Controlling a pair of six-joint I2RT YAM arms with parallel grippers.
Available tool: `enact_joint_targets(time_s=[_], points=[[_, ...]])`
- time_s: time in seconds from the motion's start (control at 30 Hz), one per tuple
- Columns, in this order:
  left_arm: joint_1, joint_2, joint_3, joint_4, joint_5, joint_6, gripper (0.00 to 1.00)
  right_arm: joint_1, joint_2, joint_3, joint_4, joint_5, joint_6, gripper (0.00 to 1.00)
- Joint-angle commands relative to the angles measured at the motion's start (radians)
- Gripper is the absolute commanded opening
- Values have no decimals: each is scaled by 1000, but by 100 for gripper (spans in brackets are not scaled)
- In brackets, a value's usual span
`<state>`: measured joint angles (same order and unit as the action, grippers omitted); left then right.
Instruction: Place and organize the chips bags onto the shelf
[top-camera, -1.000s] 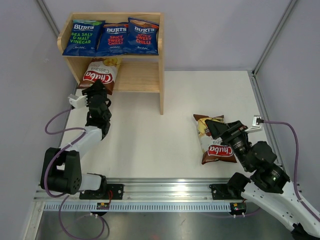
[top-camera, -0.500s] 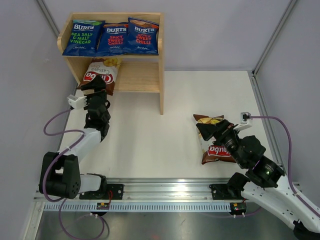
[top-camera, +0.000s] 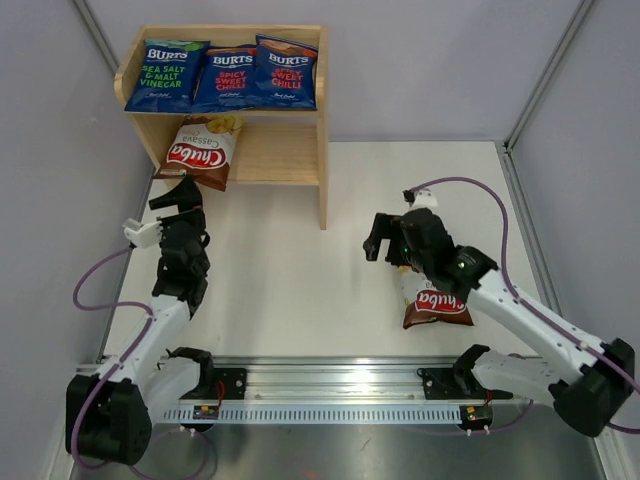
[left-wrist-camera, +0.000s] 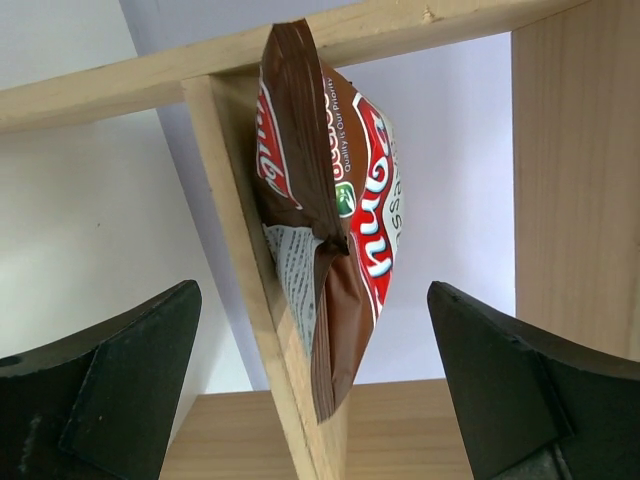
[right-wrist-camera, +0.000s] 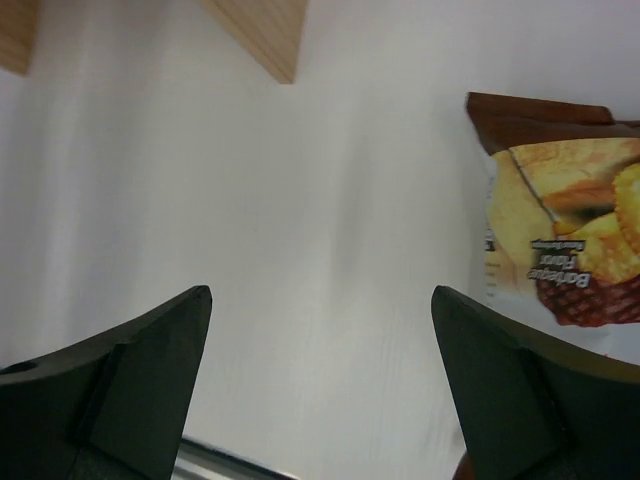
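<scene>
Three blue Burts chips bags (top-camera: 167, 75) (top-camera: 225, 78) (top-camera: 287, 72) lie side by side on top of the wooden shelf (top-camera: 323, 170). A brown-and-cream Chuba bag (top-camera: 200, 150) leans at the left end of the lower tier, its bottom hanging over the front edge. In the left wrist view this bag (left-wrist-camera: 340, 220) rests against the side panel (left-wrist-camera: 240, 300). My left gripper (top-camera: 177, 192) (left-wrist-camera: 312, 295) stands open just in front of it, holding nothing. A second Chuba bag (top-camera: 435, 300) (right-wrist-camera: 560, 230) lies on the table. My right gripper (top-camera: 383, 243) (right-wrist-camera: 320, 295) is open over bare table just left of the bag's far end.
The shelf's right side panel reaches down to the table (top-camera: 300, 290) between the two arms, and its corner (right-wrist-camera: 265, 30) shows in the right wrist view. A purple cable (top-camera: 470, 185) arcs above the right arm. Grey walls enclose the table on three sides.
My left gripper opened, let go of the Chuba bag on the lower tier and drew back toward me. My right arm swung left and forward, off the second bag.
</scene>
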<state>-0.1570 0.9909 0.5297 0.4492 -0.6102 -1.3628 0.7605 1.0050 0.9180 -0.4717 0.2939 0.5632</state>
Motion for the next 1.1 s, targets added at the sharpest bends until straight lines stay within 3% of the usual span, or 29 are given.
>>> enact_joint_targets(time_s=[0.0,0.03,0.17,0.27,0.33,0.4,0.43,0.47,0.53,0.57,0.6,0.67,0.8,0.87,1.07], points=[[5,-151,-40,-96,26,-4,99,-198,118,70,-39,-152,-100,100],[5,-188,-39,-192,33,2,99,-270,163,84,-13,-183,-118,100],[2,-380,13,-519,44,79,99,-355,269,175,-36,-164,-203,99],[2,-503,21,-648,178,204,99,-491,362,222,-36,-289,-175,99],[2,-561,6,-662,287,344,99,-656,403,220,10,-381,-119,99],[2,-569,1,-668,496,463,99,-819,408,159,82,-453,-9,100],[1,-542,7,-676,574,505,99,-857,409,128,190,-475,28,99],[1,-517,18,-681,743,545,99,-898,414,102,247,-542,56,99],[-1,-454,76,-734,902,655,99,-970,466,79,319,-585,72,99],[-1,-395,93,-750,1073,691,99,-984,490,79,341,-667,64,100],[-4,-365,111,-774,1133,752,99,-997,518,79,366,-730,38,100],[-35,-338,131,-849,1194,800,99,-1012,602,61,456,-850,23,99],[-91,-366,110,-886,1194,852,99,-1024,639,12,497,-783,-38,100],[-119,-379,98,-860,1236,847,99,-1033,649,-31,538,-826,-66,100],[-134,-491,107,-909,1159,864,99,-1049,699,-117,642,-989,-1,94]])
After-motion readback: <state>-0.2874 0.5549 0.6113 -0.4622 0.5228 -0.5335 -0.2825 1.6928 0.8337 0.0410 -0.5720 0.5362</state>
